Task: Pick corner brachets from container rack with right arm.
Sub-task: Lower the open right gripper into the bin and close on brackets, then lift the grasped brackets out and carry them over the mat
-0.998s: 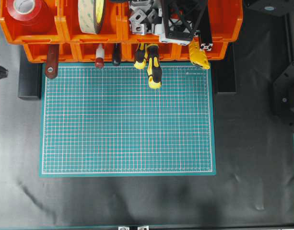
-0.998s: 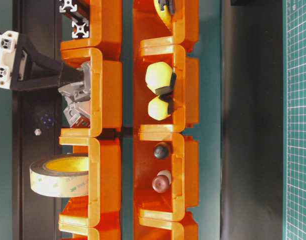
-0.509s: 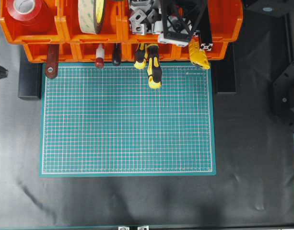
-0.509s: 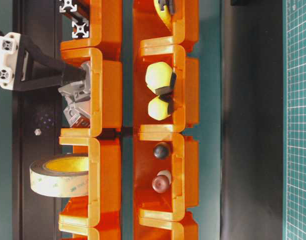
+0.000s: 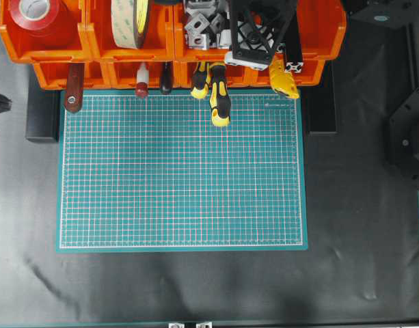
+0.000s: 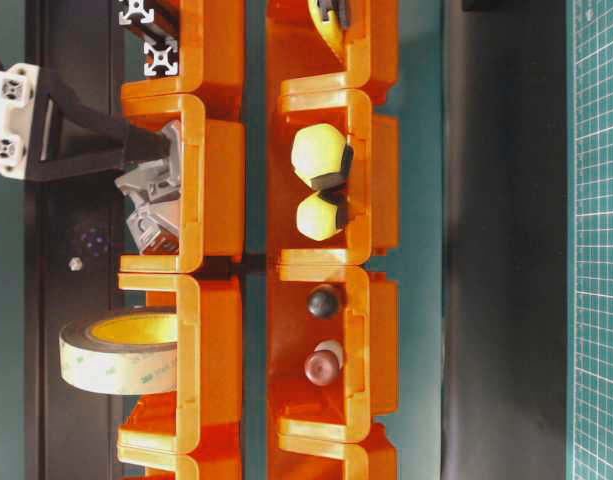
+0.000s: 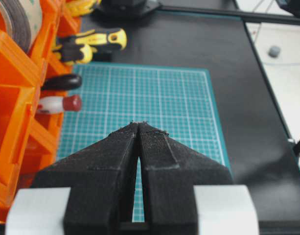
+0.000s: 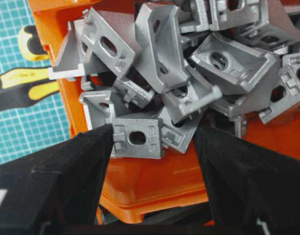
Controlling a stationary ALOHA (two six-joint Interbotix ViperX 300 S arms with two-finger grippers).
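Overhead, the black right arm [image 5: 253, 31] reaches down into the bright orange plastic container rack [image 5: 52, 51].
Table-level: its tips meet the silver-grey L-shaped corner brachets [image 6: 151, 200] in an upper bin. Left wrist: left gripper [image 7: 139, 128] clenched over the green mat [image 7: 154, 105]. Right wrist: right gripper [image 8: 152, 137] closing around one brachet [image 8: 138, 137].

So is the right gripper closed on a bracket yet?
Not yet: the right gripper is closing around a corner bracket, both fingers still apart.
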